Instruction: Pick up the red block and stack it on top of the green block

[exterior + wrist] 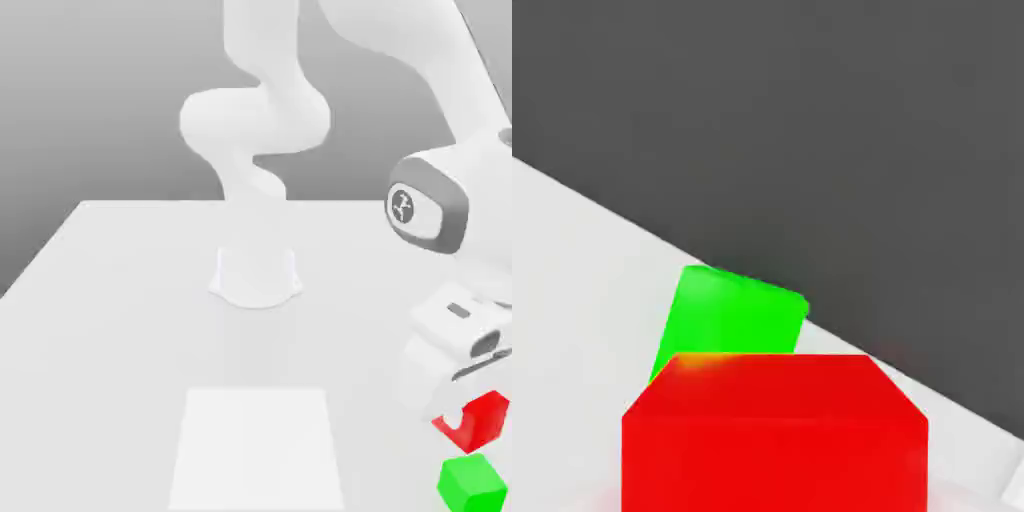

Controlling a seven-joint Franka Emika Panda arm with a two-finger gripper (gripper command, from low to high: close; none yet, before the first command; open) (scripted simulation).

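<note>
The red block [488, 420] is at the far exterior view's right, and my gripper [468, 412] is shut on it, a white finger [447, 402] lying against its side. Directly under it in that view, with a thin gap between them, sits the green block [472, 484] on the table. In the hand view the red block [774, 435] looms close and covers the near edge of the green block [732, 315] beyond it. Whether the red block is off the table I cannot tell.
The white table [120, 300] carries the arm's round base [256, 275] at its middle back. A paler square patch [258, 445] is marked on the table at the front centre. In the hand view the table edge [842, 335] runs just past the green block.
</note>
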